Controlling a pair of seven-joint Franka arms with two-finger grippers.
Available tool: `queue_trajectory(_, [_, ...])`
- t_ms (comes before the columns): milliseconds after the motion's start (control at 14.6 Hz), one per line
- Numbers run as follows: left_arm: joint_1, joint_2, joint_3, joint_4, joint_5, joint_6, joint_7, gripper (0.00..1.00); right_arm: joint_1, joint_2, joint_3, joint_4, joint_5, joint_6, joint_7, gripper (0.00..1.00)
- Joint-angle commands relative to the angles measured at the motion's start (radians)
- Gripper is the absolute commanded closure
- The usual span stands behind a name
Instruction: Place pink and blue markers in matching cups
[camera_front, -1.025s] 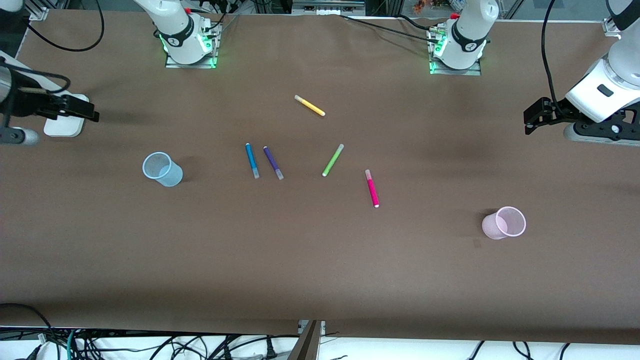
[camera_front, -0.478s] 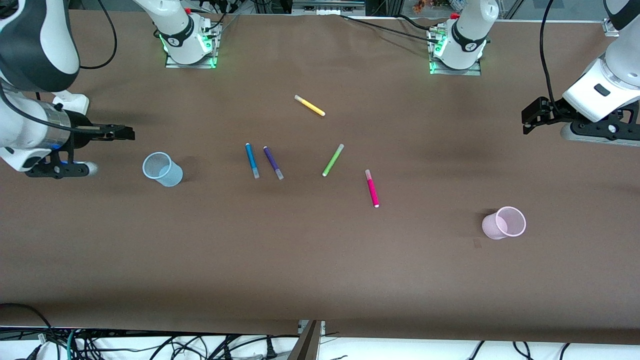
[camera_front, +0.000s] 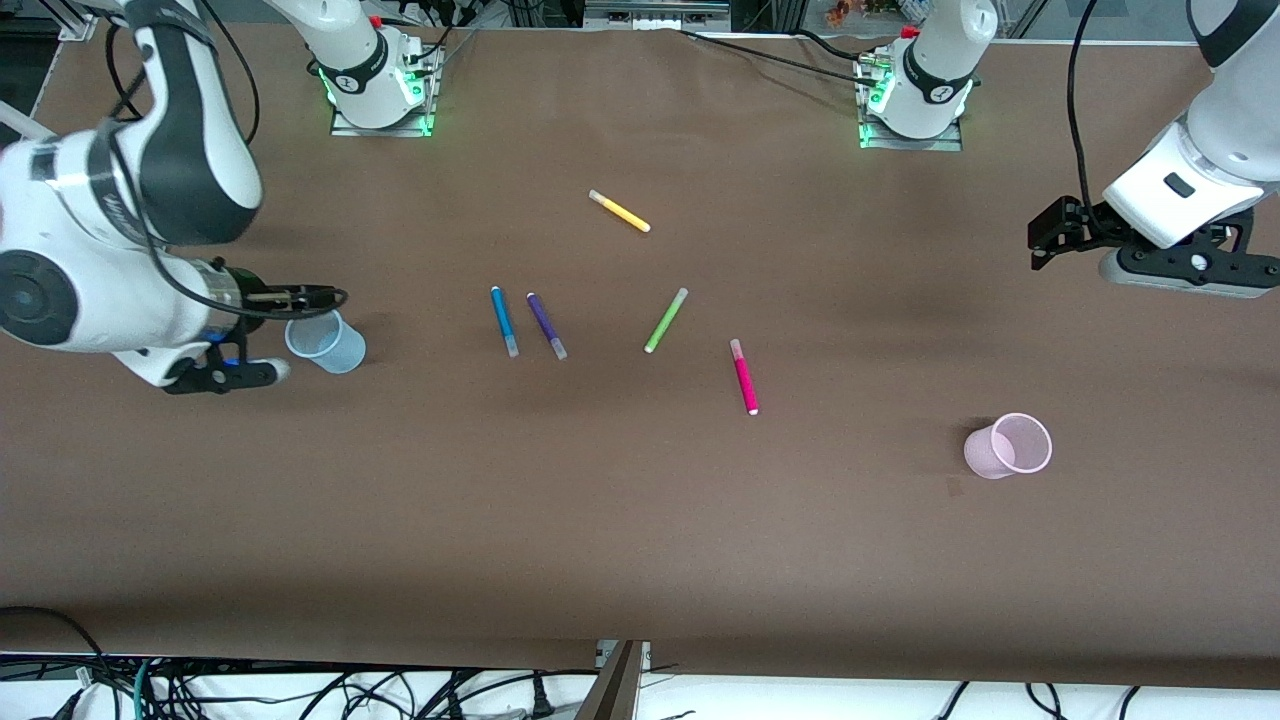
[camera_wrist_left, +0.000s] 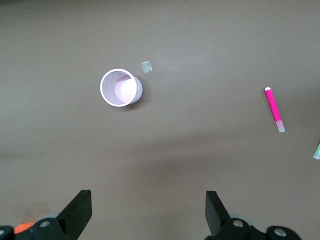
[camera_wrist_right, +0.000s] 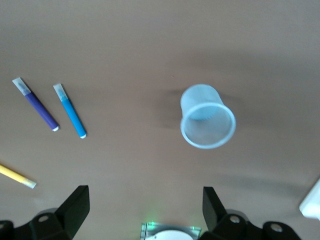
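The right gripper (camera_front: 325, 294), fingers spread and empty, hangs over the blue cup (camera_front: 325, 340) near the right arm's end of the desk. The left gripper (camera_front: 1043, 243), also spread and empty, waits over the left arm's end. The pink cup (camera_front: 1008, 446) stands empty toward that end, nearer the front edge. At mid-desk lie the blue marker (camera_front: 503, 321) with its greyish end and the pink marker (camera_front: 744, 377) with its pale end. No writing is readable.
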Motion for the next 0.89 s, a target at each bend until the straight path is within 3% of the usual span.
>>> queue_trajectory(0, [0.006, 0.052, -0.030, 0.051, -0.016, -0.012, 0.002, 0.00, 0.045, -0.015, -0.004, -0.111, 0.008, 0.134, -0.012, 0.00])
queue_trajectory(342, [-0.032, 0.179, -0.083, 0.057, -0.016, 0.012, -0.018, 0.00, 0.120, -0.015, -0.004, -0.237, 0.007, 0.300, -0.009, 0.00])
queue_trajectory(820, [-0.168, 0.401, -0.086, 0.056, -0.002, 0.323, -0.249, 0.00, 0.221, 0.009, -0.004, -0.394, 0.008, 0.556, 0.006, 0.00])
